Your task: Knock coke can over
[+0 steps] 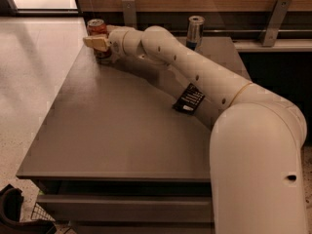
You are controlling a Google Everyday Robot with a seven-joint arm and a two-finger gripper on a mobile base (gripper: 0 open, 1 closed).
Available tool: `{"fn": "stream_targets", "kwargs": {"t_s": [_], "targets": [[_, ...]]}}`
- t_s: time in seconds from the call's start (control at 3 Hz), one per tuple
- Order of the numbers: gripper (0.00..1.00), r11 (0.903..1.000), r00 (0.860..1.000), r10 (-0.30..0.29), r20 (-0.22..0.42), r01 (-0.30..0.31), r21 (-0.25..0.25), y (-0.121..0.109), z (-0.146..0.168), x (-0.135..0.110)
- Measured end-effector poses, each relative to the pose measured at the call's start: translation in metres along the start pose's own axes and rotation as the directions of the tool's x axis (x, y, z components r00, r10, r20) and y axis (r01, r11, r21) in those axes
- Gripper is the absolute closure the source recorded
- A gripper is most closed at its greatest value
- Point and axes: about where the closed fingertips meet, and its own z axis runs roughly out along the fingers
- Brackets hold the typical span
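Note:
The coke can (96, 28), short and red-orange with a silver top rim, stands upright at the far left corner of the grey table (107, 126). My white arm reaches across the table from the lower right. My gripper (95, 43) is at the can's right side, one tan finger (97, 43) pointing left across the can's lower half and covering it. The gripper seems to touch the can.
A taller slim silver-and-blue can (195, 31) stands at the back of the table near the wall rail. A black flat packet (189, 99) lies beside my arm. The table's left edge drops to a pale floor. A dark object (12, 208) sits on the floor at lower left.

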Motion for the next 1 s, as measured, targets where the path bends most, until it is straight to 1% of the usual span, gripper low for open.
{"fn": "stream_targets", "kwargs": {"t_s": [0.67,1.0], "targets": [[0.80,1.0000,1.000,0.001,-0.001,-0.001,-0.007,0.0041,0.0034,0.0007],[1.00,0.9999,1.000,0.002,-0.001,-0.002,-0.011,0.0067,0.0054,0.0011]]}}
